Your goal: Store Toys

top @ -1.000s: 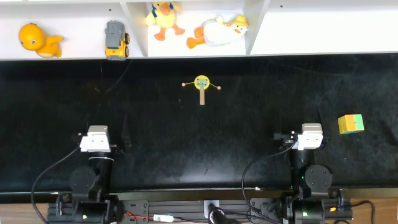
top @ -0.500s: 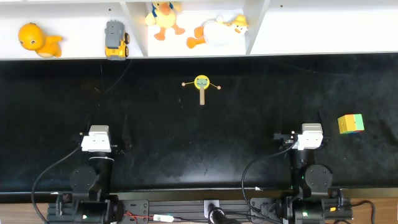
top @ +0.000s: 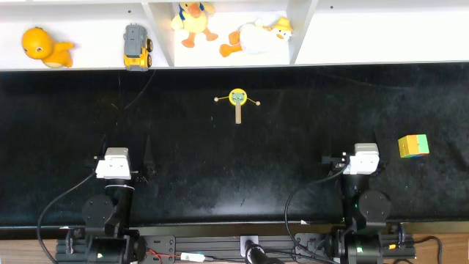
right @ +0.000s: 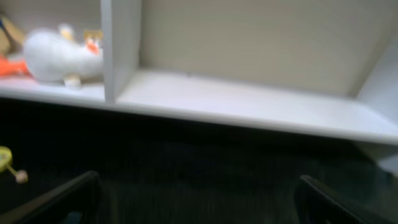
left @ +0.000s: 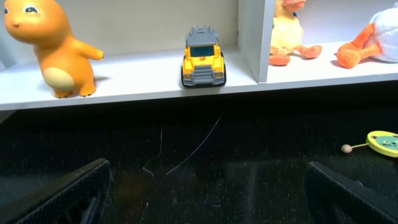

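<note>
A small yellow-green rattle drum on a wooden stick (top: 237, 100) lies on the black table, mid-back; its edge also shows as the rattle (left: 382, 143). A multicoloured cube (top: 413, 146) sits at the table's right. On the white shelf (top: 381, 44) stand an orange dinosaur figure, a yellow truck (top: 137, 48), a yellow duck plush (top: 194, 22) and a white goose plush (top: 256, 37). My left gripper (left: 208, 208) is open near the table's front left, facing the truck (left: 203, 57). My right gripper (right: 199, 208) is open near the front right, facing the shelf floor (right: 249, 102).
The shelf runs along the table's back edge, split by upright dividers (left: 252, 37). The black tabletop (top: 293, 147) spreads between the arms and the shelf. Cables and arm bases line the front edge.
The right arm's wrist has shifted slightly. The left arm and the toys stay where they were.
</note>
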